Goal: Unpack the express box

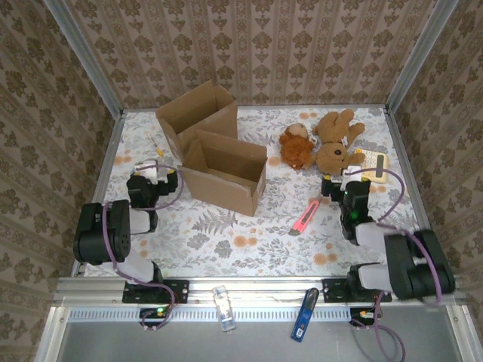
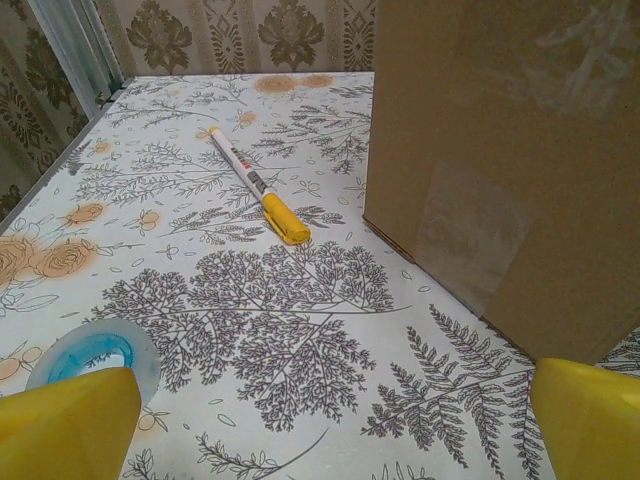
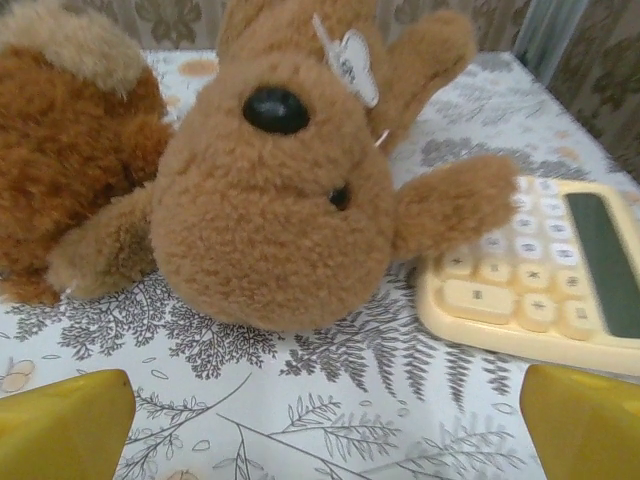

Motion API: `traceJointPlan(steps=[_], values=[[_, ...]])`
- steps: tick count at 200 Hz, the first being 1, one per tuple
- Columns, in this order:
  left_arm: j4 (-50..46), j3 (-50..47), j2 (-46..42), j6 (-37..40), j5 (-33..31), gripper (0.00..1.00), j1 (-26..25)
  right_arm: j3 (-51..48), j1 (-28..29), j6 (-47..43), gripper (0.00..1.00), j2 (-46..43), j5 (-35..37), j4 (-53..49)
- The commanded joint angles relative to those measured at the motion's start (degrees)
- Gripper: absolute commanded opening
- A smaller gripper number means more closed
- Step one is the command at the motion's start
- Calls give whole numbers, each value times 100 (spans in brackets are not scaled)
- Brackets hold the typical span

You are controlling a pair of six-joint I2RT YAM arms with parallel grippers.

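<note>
The express box (image 1: 225, 172), brown cardboard with its flaps folded out, stands left of centre; its side wall (image 2: 500, 150) rises at the right of the left wrist view. My left gripper (image 1: 156, 176) (image 2: 335, 435) hovers open just left of the box, nothing between its yellow fingers (image 2: 65, 425). A light brown plush bear (image 1: 336, 139) (image 3: 280, 190), a darker plush (image 1: 296, 147) (image 3: 70, 150) and a cream calculator (image 1: 371, 166) (image 3: 545, 270) lie on the table at the right. My right gripper (image 1: 339, 183) (image 3: 325, 435) is open just in front of the light bear.
A white and yellow pen (image 2: 258, 186) (image 1: 157, 145) lies left of the box. A blue-and-white tape roll (image 2: 95, 352) sits by my left finger. A red utility knife (image 1: 304, 217) lies to the right of the box. Patterned walls enclose the table.
</note>
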Motion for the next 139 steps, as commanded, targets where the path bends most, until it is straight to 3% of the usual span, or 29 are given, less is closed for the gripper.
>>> traceJointPlan(steps=[1,10,38,72,139], values=[[443,-178,-64,65,12,100,45,319,-41,-26,100,865,-525,1213],[554,-243,-62,40,-89,100,41,425,-41,-93,100,1089,-626,1348],[713,-316,-49,12,-220,100,25,961,-338,133,100,979,-1112,89],[-409,272,-64,310,500,100,2,881,-358,136,100,962,-1142,228],[-471,298,-77,477,259,100,-196,879,-307,101,100,963,-1053,232]])
